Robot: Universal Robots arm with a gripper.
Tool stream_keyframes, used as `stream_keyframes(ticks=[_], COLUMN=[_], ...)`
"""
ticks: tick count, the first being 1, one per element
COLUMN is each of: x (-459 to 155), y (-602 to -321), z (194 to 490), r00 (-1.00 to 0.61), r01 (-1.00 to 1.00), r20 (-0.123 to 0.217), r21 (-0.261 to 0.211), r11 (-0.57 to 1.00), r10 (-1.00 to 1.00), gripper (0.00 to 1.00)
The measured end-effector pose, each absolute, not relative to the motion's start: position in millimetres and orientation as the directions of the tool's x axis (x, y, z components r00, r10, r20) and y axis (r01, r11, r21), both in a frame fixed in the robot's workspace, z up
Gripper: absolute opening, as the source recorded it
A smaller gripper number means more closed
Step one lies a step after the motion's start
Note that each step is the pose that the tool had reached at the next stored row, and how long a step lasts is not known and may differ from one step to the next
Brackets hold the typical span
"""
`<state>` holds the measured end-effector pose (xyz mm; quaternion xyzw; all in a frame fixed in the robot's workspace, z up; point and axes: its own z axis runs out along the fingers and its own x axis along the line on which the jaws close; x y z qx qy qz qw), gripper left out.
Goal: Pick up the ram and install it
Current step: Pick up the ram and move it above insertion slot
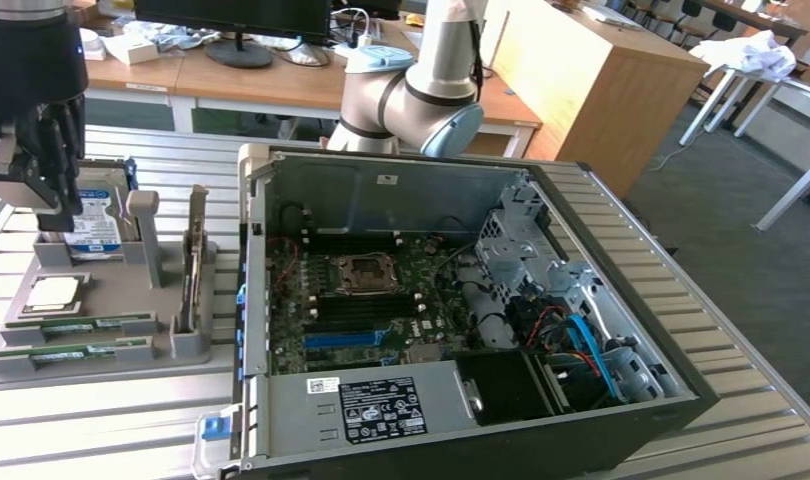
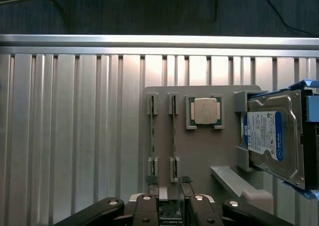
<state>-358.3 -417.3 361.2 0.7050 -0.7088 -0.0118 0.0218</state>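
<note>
Gripper [image 2: 168, 182] hangs spread and empty over the tray [image 2: 199, 151]. I'd centre it on one ram [image 2: 173, 136], pinching across its thin faces, then drop straight down.

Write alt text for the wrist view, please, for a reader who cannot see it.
The open end effector hovers over a grey tray on a ribbed metal table, near the ends of two ram sticks lying side by side. Beside them sit a processor and a hard drive.
</note>
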Motion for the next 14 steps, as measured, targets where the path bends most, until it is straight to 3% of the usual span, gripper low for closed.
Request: stream_keyframes(ticks=[14], x=[-358.3], y=[-417.3], z=[352.5], r00=[-0.005], r01=[-0.999], r20=[0.014], r21=[0.048], r11=[0.006], r10=[-1.0], gripper=[0.3])
